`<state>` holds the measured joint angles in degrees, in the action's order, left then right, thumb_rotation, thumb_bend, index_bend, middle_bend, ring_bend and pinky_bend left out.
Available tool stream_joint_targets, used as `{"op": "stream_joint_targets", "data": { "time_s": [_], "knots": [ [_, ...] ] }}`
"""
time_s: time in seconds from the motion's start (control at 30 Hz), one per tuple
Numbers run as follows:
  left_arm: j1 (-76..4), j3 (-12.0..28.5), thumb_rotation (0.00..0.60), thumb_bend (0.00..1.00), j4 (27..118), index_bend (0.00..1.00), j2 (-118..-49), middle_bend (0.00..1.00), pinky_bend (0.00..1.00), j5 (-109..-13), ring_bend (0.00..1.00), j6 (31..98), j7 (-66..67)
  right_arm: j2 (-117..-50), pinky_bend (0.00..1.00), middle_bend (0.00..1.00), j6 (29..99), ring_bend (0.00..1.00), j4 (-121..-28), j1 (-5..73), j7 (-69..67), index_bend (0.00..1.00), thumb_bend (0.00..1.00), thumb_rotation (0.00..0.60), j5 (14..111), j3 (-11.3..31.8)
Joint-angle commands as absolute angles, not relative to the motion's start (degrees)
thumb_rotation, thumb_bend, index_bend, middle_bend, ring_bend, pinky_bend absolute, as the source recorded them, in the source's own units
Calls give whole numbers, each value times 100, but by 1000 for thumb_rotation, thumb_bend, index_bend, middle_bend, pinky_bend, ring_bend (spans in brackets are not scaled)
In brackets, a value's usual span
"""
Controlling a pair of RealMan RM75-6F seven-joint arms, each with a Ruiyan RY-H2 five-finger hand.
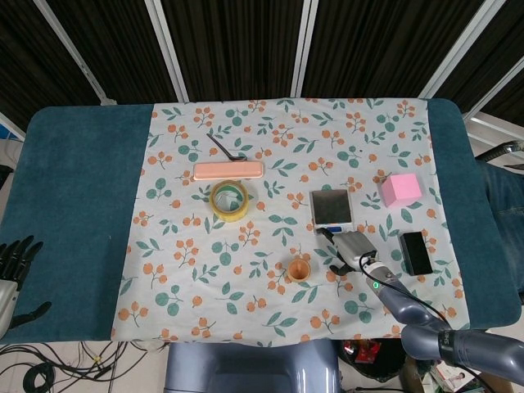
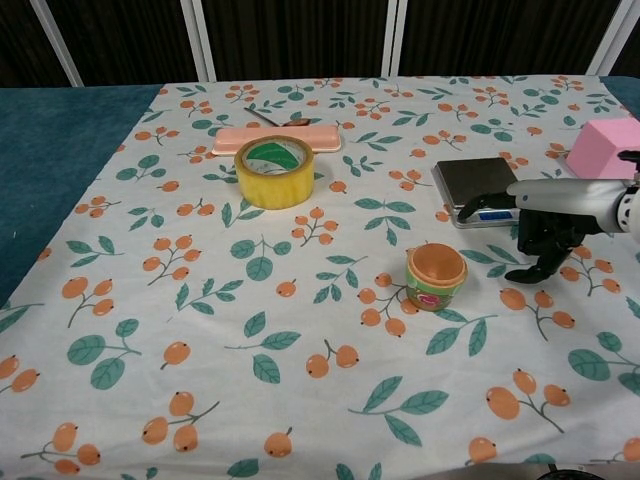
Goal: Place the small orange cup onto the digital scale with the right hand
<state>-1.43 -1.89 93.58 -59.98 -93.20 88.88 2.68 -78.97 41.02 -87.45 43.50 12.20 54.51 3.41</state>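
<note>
The small orange cup [image 1: 300, 268] stands upright on the floral tablecloth [image 1: 188, 270], near the front edge of the table and a little left of your right hand [image 1: 350, 248]; in the chest view the cup [image 2: 436, 275] shows a green band low on its wall and nothing touches it.

The digital scale [image 1: 332, 208] lies flat behind and to the right of the cup, apart from it, its dark platform bare; the chest view shows a blue strip along its front edge.

Your right hand hangs just in front of the scale — in the chest view the hand [image 2: 556, 222] reaches in from the right edge, one dark finger stretched out level toward the scale's front and the other dark fingers curled downward beneath it. It holds nothing, and the fingers stand apart. The hand lies beside the cup, not over it, with a clear gap between them.

Your left hand [image 1: 15, 260] hovers at the far left edge above the teal table cover [image 1: 78, 205], dark fingers spread and nothing in them.

Other items on the cloth — a yellow tape roll [image 1: 230, 200] lying flat, a pink bar [image 1: 228, 170] just behind it, a dark thin tool [image 1: 226, 148] further back, a pink cube [image 1: 401, 189] right of the scale, and a black block [image 1: 416, 252] right of the hand.
</note>
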Motion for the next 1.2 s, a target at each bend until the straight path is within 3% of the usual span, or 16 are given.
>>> {"op": "stream_joint_targets", "data": {
  "time_s": [0.03, 0.27, 0.33, 0.37, 0.43, 0.5, 0.6, 0.67, 0.77, 1.2],
  "knots": [
    [-142, -189, 600, 124, 9357, 4, -5998, 0, 63, -9320, 0, 8888, 268, -7886, 1000, 1000, 4178, 1000, -8766, 4337, 1194, 240, 256, 600, 5456, 385],
    [-140, -191, 600, 124, 9359, 3, -5995, 0, 63, -9323, 0, 8891, 275, -7798, 1000, 953, 4451, 1000, -8911, 4238, 975, 170, 255, 600, 5555, 563],
    [-139, -191, 600, 124, 9359, 4, -5995, 0, 63, -9324, 0, 8893, 274, -7763, 986, 881, 4499, 986, -8946, 4210, 921, 161, 249, 600, 5590, 591],
    [-139, -192, 600, 124, 9360, 4, -5994, 0, 63, -9324, 0, 8893, 275, -7732, 949, 794, 4537, 947, -8975, 4186, 881, 155, 244, 600, 5617, 608],
    [-139, -192, 600, 124, 9358, 4, -5995, 0, 63, -9323, 0, 8891, 278, -7649, 815, 587, 4602, 804, -9052, 4129, 814, 143, 234, 600, 5692, 612],
    [-138, -193, 600, 124, 9360, 4, -5994, 0, 63, -9320, 0, 8889, 279, -7549, 578, 336, 4637, 552, -9144, 4073, 775, 134, 214, 600, 5781, 580],
    [-139, -193, 600, 124, 9367, 4, -5994, 0, 63, -9317, 0, 8884, 285, -7400, 330, 122, 4677, 303, -9300, 4001, 753, 122, 177, 600, 5938, 511],
    [-139, -194, 600, 124, 9368, 4, -5995, 0, 63, -9317, 0, 8884, 292, -7336, 262, 50, 4734, 209, -9405, 3957, 767, 113, 153, 600, 6091, 459],
    [-136, -194, 600, 124, 9370, 3, -5996, 0, 63, -9319, 0, 8889, 295, -7263, 231, 20, 4868, 155, -9587, 3880, 789, 105, 142, 600, 6390, 378],
    [-131, -197, 600, 124, 9374, 4, -5996, 0, 63, -9322, 0, 8893, 313, -7527, 230, 37, 5251, 167, -10010, 3719, 989, 100, 141, 600, 7307, 148]
  ]
}}
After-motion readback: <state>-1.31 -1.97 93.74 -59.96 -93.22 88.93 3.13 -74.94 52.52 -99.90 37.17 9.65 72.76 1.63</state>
